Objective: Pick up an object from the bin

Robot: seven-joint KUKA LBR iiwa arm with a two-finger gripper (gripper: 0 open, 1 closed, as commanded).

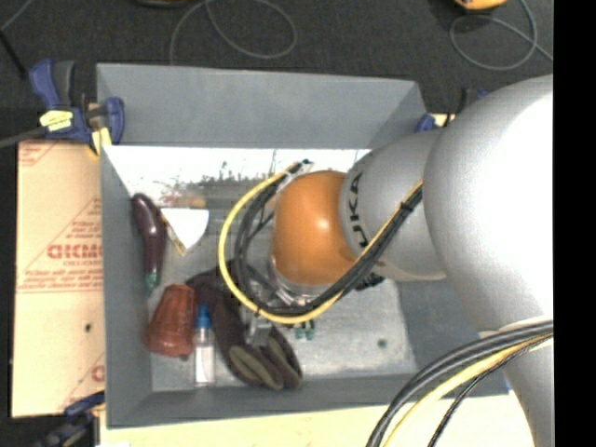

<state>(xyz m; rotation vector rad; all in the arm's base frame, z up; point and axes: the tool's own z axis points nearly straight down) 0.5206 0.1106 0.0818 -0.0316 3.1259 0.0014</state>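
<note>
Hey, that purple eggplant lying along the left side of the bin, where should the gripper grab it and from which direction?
Probably grip the eggplant at its thick middle, coming straight down from above and closing across its narrow width. It lies flat, lengthwise beside the bin's left wall, so room is tight on that side. A white piece crowds its other side.

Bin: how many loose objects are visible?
5: purple eggplant left wall, white wedge beside it, reddish-brown cup and blue-capped bottle lower left, dark brown object lower centre. Arm may hide others.
</note>
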